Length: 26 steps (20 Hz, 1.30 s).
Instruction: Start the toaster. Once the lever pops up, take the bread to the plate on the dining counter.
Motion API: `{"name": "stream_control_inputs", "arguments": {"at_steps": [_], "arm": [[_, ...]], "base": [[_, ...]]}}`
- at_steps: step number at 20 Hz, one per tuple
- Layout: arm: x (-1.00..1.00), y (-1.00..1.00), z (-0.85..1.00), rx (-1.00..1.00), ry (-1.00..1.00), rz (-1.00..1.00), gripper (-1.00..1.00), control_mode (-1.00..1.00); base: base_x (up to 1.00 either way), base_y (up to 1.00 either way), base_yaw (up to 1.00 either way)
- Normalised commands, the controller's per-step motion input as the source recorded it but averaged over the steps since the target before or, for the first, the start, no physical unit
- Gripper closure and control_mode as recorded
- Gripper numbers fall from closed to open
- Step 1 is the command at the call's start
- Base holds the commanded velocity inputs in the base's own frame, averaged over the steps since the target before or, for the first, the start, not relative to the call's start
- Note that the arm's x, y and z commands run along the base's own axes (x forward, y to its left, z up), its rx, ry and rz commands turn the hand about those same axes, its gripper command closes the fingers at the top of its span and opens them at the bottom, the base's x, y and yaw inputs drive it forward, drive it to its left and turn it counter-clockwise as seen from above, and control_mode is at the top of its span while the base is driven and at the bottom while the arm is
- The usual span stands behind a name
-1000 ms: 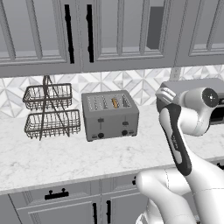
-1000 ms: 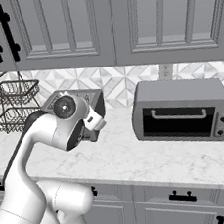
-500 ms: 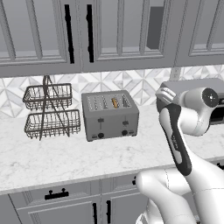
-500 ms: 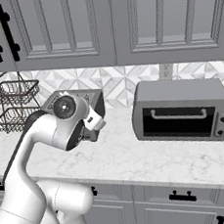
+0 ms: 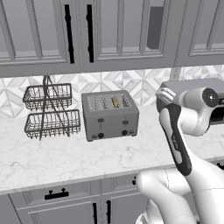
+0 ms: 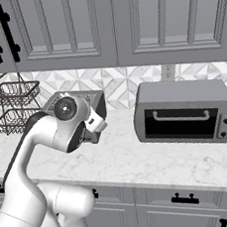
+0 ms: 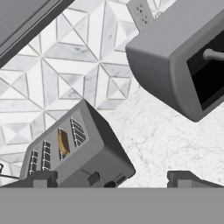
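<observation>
Left to right along the white marble-patterned tabletop [image 5: 52,159]: first a two-tier dark wire basket [image 5: 50,111], standing against the tiled backsplash. Just beside it, to its right, sits the boxy grey metal four-slot toaster [image 5: 110,115], front face toward you, its long axis parallel to the wall. The small golden-tan bread slice [image 5: 114,102] stands on edge in one of the right-hand slots, only its top edge showing. Two small black levers [image 5: 125,124] sit on the toaster's front, the right one lower than the left, so I judge the toaster already started. Further right, well apart from the toaster, is a grey toaster oven with a dark glass door [image 6: 184,110].

The two-finger gripper [image 7: 113,178] has its jaws spread as wide as they go and holds nothing; you see both tips at the bottom of the hand view with bare marble between them.

Key relation for your next move: the white arm's hand [image 6: 90,123] hangs above the tabletop to the right of the toaster, between it and the toaster oven. In the hand view, the toaster lies toward the left finger tip, rolled at a slant, with the levers [image 7: 93,177] on the face nearest the camera, close to the bottom edge. You will likely need to wait for the lever on the bread's side to pop up, then take the bread.

The plate and dining counter: location cannot be told from here.
</observation>
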Motion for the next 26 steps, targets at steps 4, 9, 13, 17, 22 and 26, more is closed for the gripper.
{"name": "stream_control_inputs", "arguments": {"at_steps": [4, 9, 13, 17, 22, 26], "arm": [[0.00, 0.00, 0.00, 0.00, 0.00, 0.00, -1.00, -1.00], [0.00, 0.00, 0.00, 0.00, 0.00, 0.00, -1.00, -1.00], [0.00, 0.00, 0.00, 0.00, 0.00, 0.00, -1.00, -1.00], [0.00, 0.00, 0.00, 0.00, 0.00, 0.00, -1.00, -1.00], [0.00, 0.00, 0.00, 0.00, 0.00, 0.00, -1.00, -1.00], [0.00, 0.00, 0.00, 0.00, 0.00, 0.00, -1.00, -1.00]], "base": [[0.00, 0.00, 0.00], [0.00, 0.00, 0.00], [0.00, 0.00, 0.00], [0.00, 0.00, 0.00], [0.00, 0.00, 0.00], [0.00, 0.00, 0.00]]}}
